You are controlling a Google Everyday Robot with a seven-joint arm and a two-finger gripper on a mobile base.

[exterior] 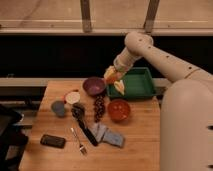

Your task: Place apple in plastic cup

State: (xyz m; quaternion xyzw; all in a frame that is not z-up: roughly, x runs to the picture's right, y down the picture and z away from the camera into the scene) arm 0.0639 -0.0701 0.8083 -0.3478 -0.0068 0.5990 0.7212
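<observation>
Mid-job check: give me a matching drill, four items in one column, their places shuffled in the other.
1 apple
2 plastic cup
3 purple bowl
4 black phone

A front left of the table
B held in the gripper, raised by the green tray's left edge
C left side, beside the red-rimmed disc
D back of the table, left of the tray

Pairs: 1-B, 2-C, 3-D, 4-A
</observation>
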